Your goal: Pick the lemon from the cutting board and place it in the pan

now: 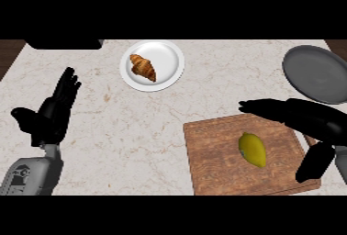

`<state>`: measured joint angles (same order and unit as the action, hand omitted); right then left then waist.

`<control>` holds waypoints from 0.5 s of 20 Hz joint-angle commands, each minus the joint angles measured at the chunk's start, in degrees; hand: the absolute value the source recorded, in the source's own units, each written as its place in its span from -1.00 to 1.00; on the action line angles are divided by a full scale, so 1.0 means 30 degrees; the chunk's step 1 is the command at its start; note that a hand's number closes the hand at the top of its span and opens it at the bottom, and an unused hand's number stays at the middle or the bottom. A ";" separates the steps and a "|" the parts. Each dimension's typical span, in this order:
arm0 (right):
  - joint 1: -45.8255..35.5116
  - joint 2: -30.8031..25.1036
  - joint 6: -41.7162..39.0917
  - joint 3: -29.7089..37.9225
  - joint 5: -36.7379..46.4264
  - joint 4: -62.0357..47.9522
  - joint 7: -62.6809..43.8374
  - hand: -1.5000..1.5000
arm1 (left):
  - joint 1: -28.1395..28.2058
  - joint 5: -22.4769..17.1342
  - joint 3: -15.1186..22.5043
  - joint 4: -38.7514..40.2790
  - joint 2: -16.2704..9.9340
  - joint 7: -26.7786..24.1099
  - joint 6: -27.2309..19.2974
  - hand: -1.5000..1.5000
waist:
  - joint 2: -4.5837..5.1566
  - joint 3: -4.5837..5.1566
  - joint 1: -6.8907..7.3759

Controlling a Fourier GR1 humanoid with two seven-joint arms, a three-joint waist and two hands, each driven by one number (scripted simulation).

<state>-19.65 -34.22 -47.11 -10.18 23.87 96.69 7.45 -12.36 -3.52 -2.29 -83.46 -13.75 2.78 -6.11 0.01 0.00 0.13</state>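
A yellow lemon [252,148] lies on the wooden cutting board [217,160] at the lower right of the counter. My right hand [301,117] hovers over the board's far right part, open, its fingers stretched leftward just beyond the lemon and its thumb hanging down at the board's right edge. It does not touch the lemon. The grey pan [317,73] sits at the far right, partly cut off by the view's edge. My left hand [51,112] rests open at the left, fingers up.
A white plate [166,55] with a brown croissant [143,67] stands at the back middle of the marble counter. A dark object [64,44] lies along the back left edge.
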 commanded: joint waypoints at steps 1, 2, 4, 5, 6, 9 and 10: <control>0.0246 0.0223 -0.0257 0.0100 0.1575 -0.0111 0.0961 -1.00 | -0.0448 0.0048 -0.0300 -0.0705 -0.0187 0.1191 0.0368 0.00 | -0.0008 -0.0001 -0.0013; 0.0906 -0.0379 0.1289 -0.0717 0.3125 -0.1538 0.3048 -1.00 | 0.0221 0.0324 0.0264 -0.1222 0.0386 0.1244 -0.0140 0.00 | 0.0009 -0.0011 0.0052; -0.0069 0.0854 -0.0028 -0.0741 0.2807 0.0129 -0.0033 -1.00 | 0.0368 0.0330 -0.0146 -0.0532 0.0611 0.0632 -0.0296 0.00 | -0.0015 0.0004 0.0001; -0.0383 0.0798 0.0211 -0.1347 0.3566 -0.0160 -0.0195 -1.00 | -0.0249 -0.0649 -0.0759 -0.0361 -0.0226 0.0733 0.0962 0.00 | -0.0005 0.0006 0.0030; -0.0167 -0.0066 0.0377 -0.1206 0.4109 0.0071 0.0419 -1.00 | -0.0099 0.0126 -0.0640 0.0358 0.0027 -0.0175 0.0340 0.00 | 0.0002 0.0005 -0.0026; -0.0058 0.0603 0.0253 -0.1708 0.5038 0.0197 0.0025 -1.00 | -0.0693 0.1340 0.0531 -0.0069 0.1136 0.0585 -0.0794 0.00 | -0.0011 0.0001 -0.0049; -0.1091 0.1071 0.0324 -0.1738 0.5600 -0.1145 0.0485 -1.00 | -0.0565 0.0410 -0.0439 0.0159 0.0444 0.0502 0.0226 0.00 | 0.0007 0.0002 0.0039</control>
<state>-20.70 -32.27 -46.02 -14.37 36.55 95.67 8.32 -13.45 -2.32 -2.97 -82.94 -12.42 3.64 -5.99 0.01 0.00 0.12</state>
